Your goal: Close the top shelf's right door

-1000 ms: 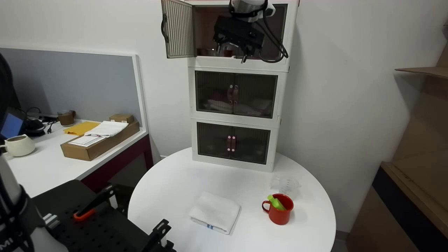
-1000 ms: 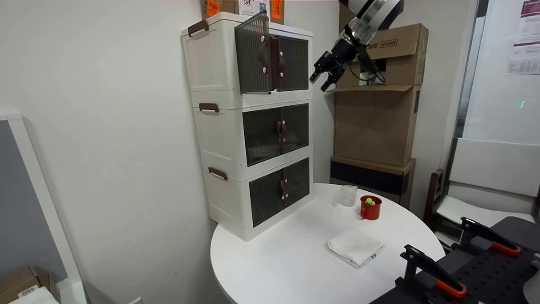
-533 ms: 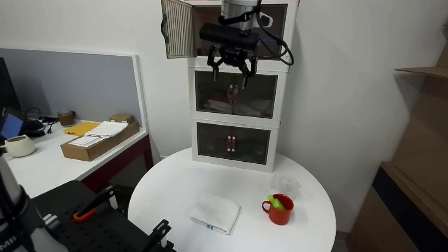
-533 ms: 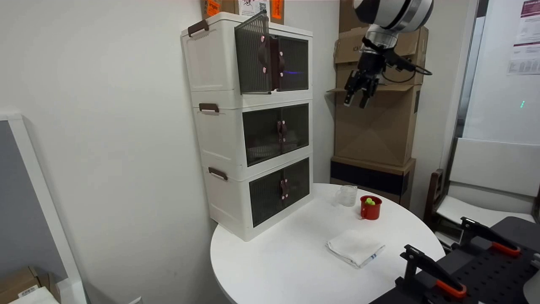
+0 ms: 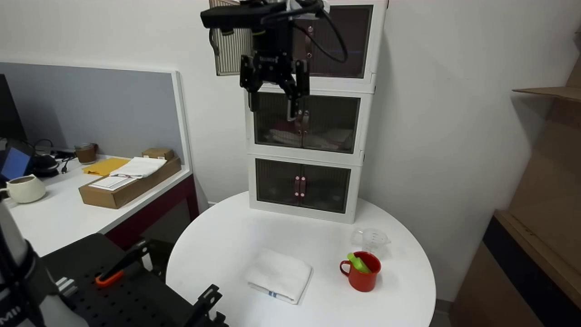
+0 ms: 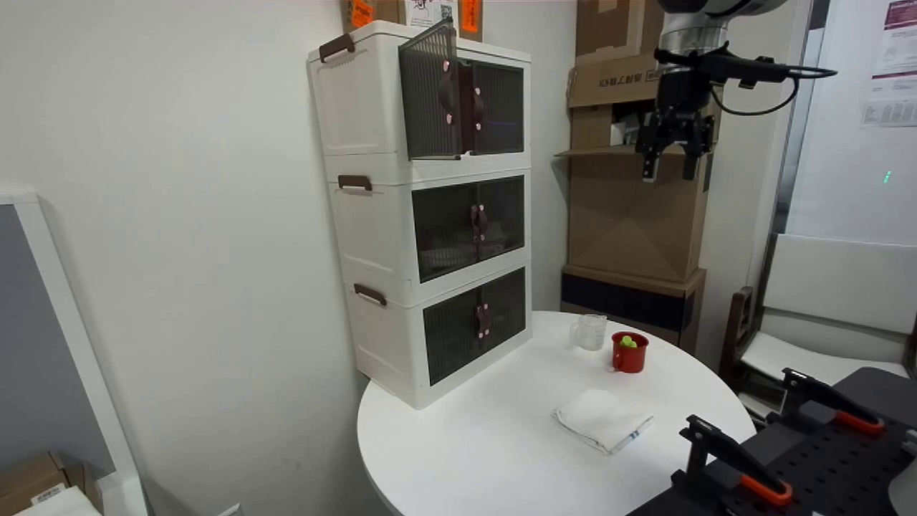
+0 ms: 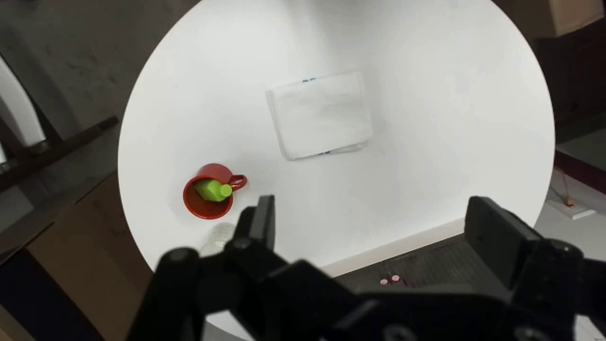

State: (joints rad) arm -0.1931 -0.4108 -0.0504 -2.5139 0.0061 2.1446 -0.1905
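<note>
The top shelf's right door [image 6: 505, 107] sits flush with the front of the white stacked cabinet [image 6: 372, 236], while the ribbed left door [image 6: 425, 100] next to it stands swung outward. Well apart from both doors in an exterior view, the hand [image 6: 670, 173] points down over the round white surface [image 5: 218, 254], its jaws spread wide and holding nothing. On that surface the cabinet stands near a folded white cloth [image 5: 279, 274], a red mug [image 5: 363, 281] with a lime-green object [image 5: 358, 263] inside, and a clear measuring cup [image 5: 374, 238] just beside the mug.
</note>
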